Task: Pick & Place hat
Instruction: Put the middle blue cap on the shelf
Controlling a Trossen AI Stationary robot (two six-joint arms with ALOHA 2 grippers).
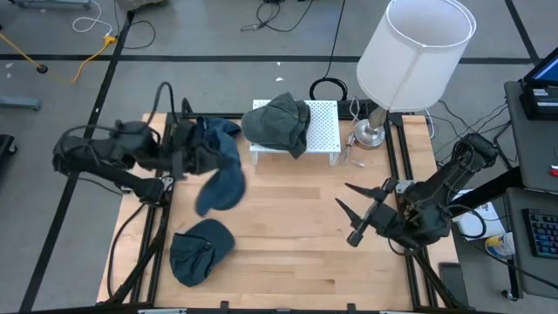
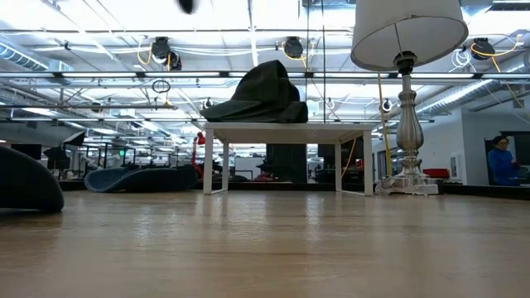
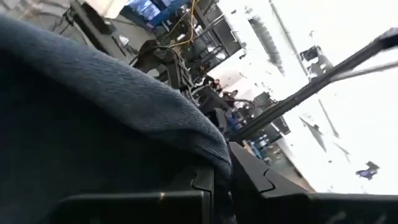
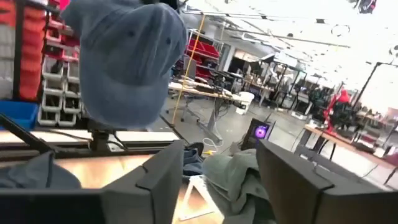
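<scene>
We log the left end effector [image 1: 193, 150] clamped on a blue hat [image 1: 222, 174] that dangles beside it, its fingertips hidden by cloth. The right end effector [image 1: 355, 210] waits with fingers spread, holding nothing. Between the two, a grey hat [image 1: 279, 122] lies on the white stand [image 1: 324, 131].

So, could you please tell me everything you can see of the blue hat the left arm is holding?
The blue hat is a soft denim-like cap, hanging limp in the air from the left gripper, whose jaws are shut on its upper edge. It droops above the wooden table without touching it, between the white stand and another blue hat lying flat below.
</scene>
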